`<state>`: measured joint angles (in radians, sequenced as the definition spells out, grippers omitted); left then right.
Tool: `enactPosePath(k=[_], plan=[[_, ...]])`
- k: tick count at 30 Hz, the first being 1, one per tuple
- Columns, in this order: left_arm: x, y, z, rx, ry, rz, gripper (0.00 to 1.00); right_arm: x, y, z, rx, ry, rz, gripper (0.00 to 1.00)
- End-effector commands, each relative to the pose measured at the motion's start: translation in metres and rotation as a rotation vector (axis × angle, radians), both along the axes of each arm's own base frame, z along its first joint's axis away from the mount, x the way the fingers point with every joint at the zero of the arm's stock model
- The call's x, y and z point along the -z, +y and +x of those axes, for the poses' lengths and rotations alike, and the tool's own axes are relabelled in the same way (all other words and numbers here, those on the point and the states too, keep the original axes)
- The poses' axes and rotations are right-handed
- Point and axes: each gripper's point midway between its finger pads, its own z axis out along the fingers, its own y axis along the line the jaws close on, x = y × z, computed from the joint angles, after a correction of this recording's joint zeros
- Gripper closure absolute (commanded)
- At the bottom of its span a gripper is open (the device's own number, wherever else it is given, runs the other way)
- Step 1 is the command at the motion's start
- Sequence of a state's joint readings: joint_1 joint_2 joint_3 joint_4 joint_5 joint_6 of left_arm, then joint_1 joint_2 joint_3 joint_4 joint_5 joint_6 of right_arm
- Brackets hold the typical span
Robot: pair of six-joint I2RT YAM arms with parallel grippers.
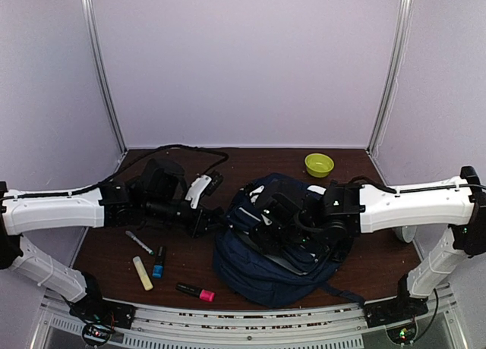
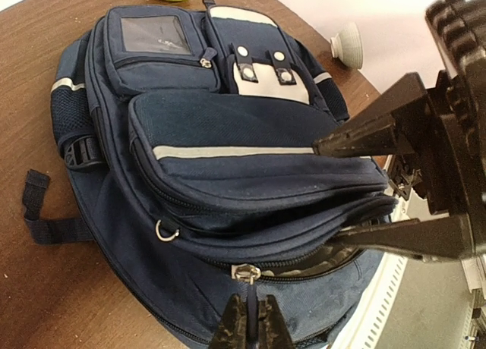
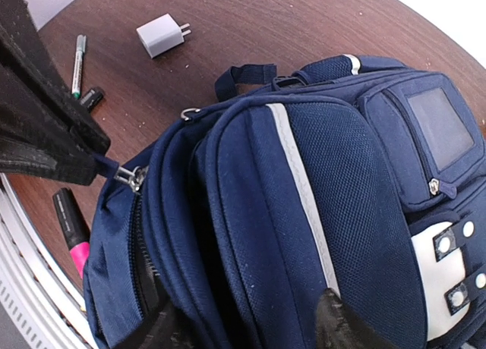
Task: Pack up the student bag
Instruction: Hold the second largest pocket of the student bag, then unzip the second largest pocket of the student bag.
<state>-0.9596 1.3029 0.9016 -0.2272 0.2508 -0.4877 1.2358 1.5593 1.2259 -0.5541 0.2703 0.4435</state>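
The student bag [image 1: 269, 250], navy blue with white stripes and white front patches, lies on the brown table. My left gripper [image 2: 251, 319] is shut on the dark pull of the main compartment's zipper slider [image 2: 247, 273] at the bag's left edge. The zipper is partly undone and a dark gap shows to the slider's right. My right gripper [image 3: 247, 319] stands open over the bag, its fingers astride the front section. One finger [image 2: 395, 235] reaches into the gap and the other lies on the striped front pocket [image 2: 228, 136].
To the bag's left lie a white charger [image 3: 161, 35], a green-capped pen [image 3: 77, 61], a yellow highlighter [image 1: 143, 273], a blue marker [image 1: 158, 263] and a pink highlighter [image 1: 196, 291]. A green bowl [image 1: 319, 165] sits behind the bag. The table's front rail [image 1: 228, 335] runs close by.
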Motion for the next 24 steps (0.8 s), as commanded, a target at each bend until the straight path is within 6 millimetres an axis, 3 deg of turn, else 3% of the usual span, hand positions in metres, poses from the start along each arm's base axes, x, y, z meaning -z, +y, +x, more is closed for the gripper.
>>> enactPosePath(k=[1,8,11,19,24], plan=[[-0.055,-0.016,-0.007,0.056,-0.085,-0.171,1.00,-0.015,-0.002,0.008,0.044,-0.049,-0.003,0.52],[-0.057,-0.009,-0.005,0.033,-0.109,-0.161,1.00,-0.009,-0.004,0.004,0.036,-0.040,-0.026,0.87],[-0.050,-0.006,0.000,0.009,-0.121,-0.131,1.00,-0.018,-0.004,0.002,0.030,-0.050,-0.011,1.00],[-0.040,0.014,0.025,-0.103,-0.172,-0.020,1.00,-0.078,-0.020,-0.003,0.023,-0.129,0.090,1.00],[-0.022,0.027,0.044,-0.171,-0.153,0.032,1.00,-0.106,-0.031,-0.009,0.016,-0.148,0.167,1.00]])
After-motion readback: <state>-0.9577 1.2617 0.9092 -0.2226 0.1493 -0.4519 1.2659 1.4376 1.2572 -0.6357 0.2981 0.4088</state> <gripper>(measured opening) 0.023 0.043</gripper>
